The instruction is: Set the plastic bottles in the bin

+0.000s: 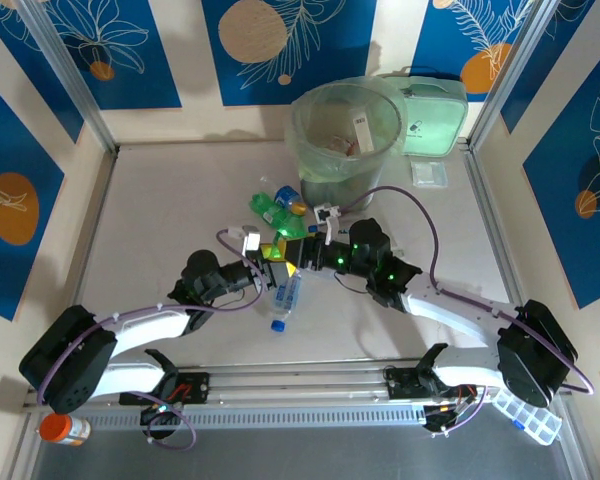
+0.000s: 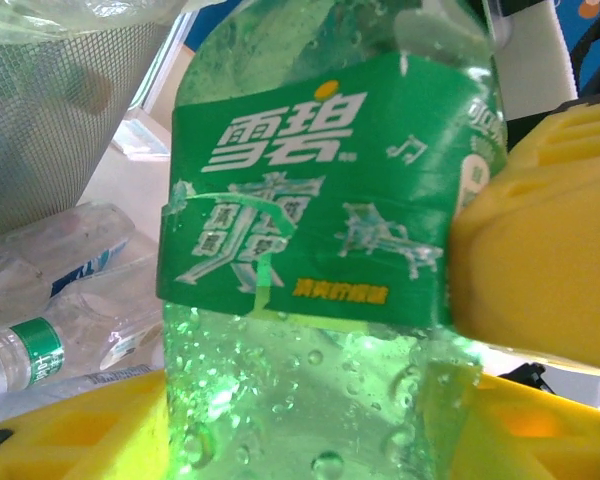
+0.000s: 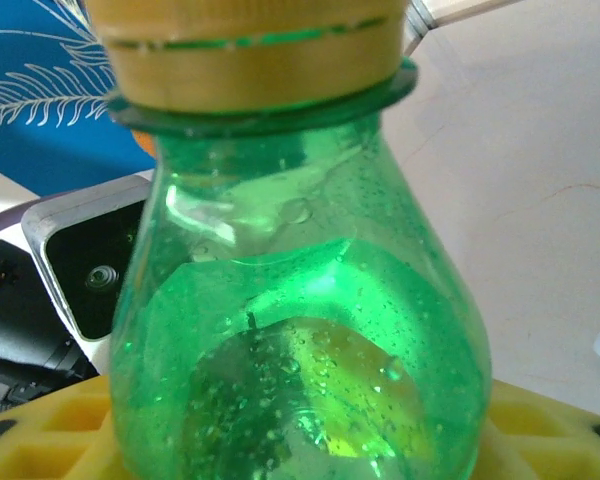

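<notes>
— Which bottle is in play?
— A translucent green plastic bottle (image 2: 310, 420). In the top view it is near the table's centre, between the left gripper (image 1: 278, 262) and the right gripper (image 1: 315, 250).
— How does it look?
— The wall is beaded with droplets. A green wrap label (image 2: 310, 200) runs round the body, with large white Chinese characters and a small yellow line beneath, and it is scuffed and torn in places. The shoulder narrows to a green collar ring under a tan screw cap (image 3: 250, 50).
— Is it gripped?
— The left gripper's yellow ribbed pads (image 2: 540, 230) are pinching it. They lie on either side of the body below the label. In the right wrist view a yellow pad (image 3: 40, 440) shows at the lower edge beside the bottle's body, but I cannot tell whether those fingers are clamped or spread.
— And the bin?
— The round grey-green bin (image 1: 315, 175), lined with a pale green bag, stands at one o'clock from the bottle, apart from it. Another green bottle lies at eleven o'clock. A clear bottle with a blue cap (image 1: 285, 295) lies at six o'clock, just beside the grippers.
</notes>
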`<state>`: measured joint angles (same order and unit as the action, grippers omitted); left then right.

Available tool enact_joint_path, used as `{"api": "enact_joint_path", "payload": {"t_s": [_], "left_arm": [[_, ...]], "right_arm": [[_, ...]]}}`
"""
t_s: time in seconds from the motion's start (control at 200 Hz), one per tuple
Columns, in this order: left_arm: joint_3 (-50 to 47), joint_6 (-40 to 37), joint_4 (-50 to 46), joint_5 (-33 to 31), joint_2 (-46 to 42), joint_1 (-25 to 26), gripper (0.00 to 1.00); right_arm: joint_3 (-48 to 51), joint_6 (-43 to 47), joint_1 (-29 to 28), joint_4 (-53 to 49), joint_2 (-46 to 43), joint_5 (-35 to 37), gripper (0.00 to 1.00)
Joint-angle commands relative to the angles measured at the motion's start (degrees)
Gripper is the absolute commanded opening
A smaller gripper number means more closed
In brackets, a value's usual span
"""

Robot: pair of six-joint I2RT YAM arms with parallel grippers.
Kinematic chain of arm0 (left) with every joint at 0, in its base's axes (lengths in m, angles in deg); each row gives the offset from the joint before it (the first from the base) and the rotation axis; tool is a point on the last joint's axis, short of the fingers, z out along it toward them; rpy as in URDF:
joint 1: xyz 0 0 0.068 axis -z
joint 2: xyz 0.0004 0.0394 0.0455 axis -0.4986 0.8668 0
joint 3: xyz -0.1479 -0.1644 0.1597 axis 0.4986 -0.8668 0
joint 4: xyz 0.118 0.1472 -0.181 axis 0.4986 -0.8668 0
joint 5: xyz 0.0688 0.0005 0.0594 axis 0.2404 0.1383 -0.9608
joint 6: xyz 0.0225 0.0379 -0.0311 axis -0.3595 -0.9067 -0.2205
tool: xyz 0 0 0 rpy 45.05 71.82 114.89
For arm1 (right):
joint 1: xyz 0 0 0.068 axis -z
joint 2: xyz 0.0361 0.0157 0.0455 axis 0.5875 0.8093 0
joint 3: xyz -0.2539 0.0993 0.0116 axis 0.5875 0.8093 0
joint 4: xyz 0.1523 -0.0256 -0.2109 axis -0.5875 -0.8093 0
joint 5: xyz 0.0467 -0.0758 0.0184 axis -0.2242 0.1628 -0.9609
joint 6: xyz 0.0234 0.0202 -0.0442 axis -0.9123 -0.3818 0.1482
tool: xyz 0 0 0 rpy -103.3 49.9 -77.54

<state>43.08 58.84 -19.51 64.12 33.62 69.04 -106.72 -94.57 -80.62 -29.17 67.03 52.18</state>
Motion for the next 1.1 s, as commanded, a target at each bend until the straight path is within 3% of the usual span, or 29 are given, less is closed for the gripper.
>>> {"api": "enact_joint_path", "payload": {"t_s": [0.0,0.16,0.32,0.495,0.625,0.695,0.775,0.89,1.09], "left_arm": [[-0.4,0.4,2.8,2.4,-1.2,0.9,0.39],[-0.6,-0.2,0.4,0.1,-3.5,1.2,0.71],[-5.1,-3.3,-3.4,-9.2,-14.2,1.3,0.82],[-10.1,-8.1,-17.9,-29.6,-36.1,1.5,0.82],[-10.7,-6.3,-40.0,-51.7,-54.1,1.6,0.79],[-11.0,-4.2,-47.4,-58.8,-60.0,1.6,0.78],[-11.0,-3.6,-48.3,-59.3,-60.6,1.6,0.78],[-9.3,-3.1,-47.3,-57.3,-54.0,1.5,0.78],[-8.7,-1.7,-45.0,-54.3,-48.2,1.5,0.79]], "right_arm": [[0.1,0.6,-1.3,4.7,0.5,0.9,0.49],[-0.4,2.2,-1.4,2.2,-0.9,2.3,0.44],[-1.8,6.3,-1.3,-5.1,-4.6,6.5,0.44],[-8.1,13.5,0.1,-19.0,-8.5,15.0,0.43],[-13.9,19.7,3.2,-24.8,-10.2,18.0,0.43],[-18.1,22.4,5.5,-27.4,-9.8,18.5,0.43],[-24.7,24.5,8.4,-31.8,-7.6,19.6,0.43],[-35.8,29.1,12.0,-37.6,-2.3,22.8,0.42],[-59.7,34.5,18.8,-53.0,11.7,27.7,0.42]]}}
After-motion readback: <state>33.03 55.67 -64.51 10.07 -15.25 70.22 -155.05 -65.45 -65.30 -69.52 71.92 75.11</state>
